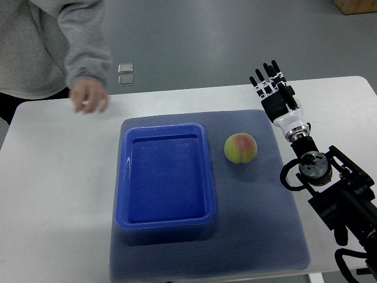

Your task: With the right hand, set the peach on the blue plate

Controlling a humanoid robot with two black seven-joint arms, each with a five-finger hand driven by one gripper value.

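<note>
- Plainly not begun, from the top view: peach [240,148] lies on the grey mat [259,224], just beside the blue plate [165,175], which holds nothing.
- Right hand [272,88] hangs beyond the peach, well apart, fingers straight and spread, gripping nothing.
- Still to do: reach, grasp, lift, set down.
- Person's hand [89,96] rests at the table's [59,194] far edge, perhaps moving, being blurred.

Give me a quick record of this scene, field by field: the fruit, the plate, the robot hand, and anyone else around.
fruit: round yellow-red peach on the blue mat, right of the plate
plate: empty rectangular blue plastic plate
right hand: open, fingers extended, beyond the peach, holding nothing
left hand: not in view
person: hand in a grey sleeve resting at the white table far edge
task state: peach not yet grasped
</note>
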